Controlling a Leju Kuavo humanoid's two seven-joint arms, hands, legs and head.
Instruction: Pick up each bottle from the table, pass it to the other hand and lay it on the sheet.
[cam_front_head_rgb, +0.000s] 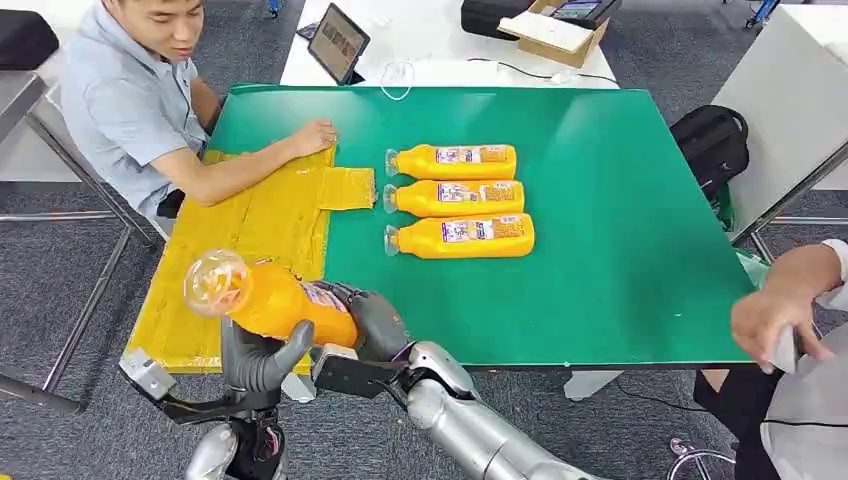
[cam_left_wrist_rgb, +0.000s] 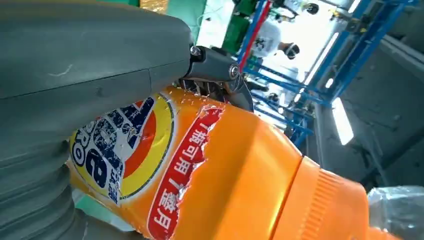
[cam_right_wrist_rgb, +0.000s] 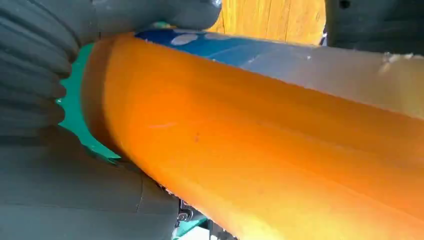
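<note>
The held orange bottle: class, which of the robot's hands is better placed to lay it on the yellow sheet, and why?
Probably the left hand: it grips the held bottle on the side of the yellow sheet, while the right hand reaches across.

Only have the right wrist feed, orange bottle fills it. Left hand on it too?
Observer: Yes. In the head view the left hand grips the held bottle from below, and the right hand grips its base end.
Operator: How many on the table?
Observer: Three, lying side by side on the green table: far bottle, middle bottle, near bottle.
Operator: Sheet free?
Observer: No bottles on the yellow sheet, but a person's hand rests on its far corner.
</note>
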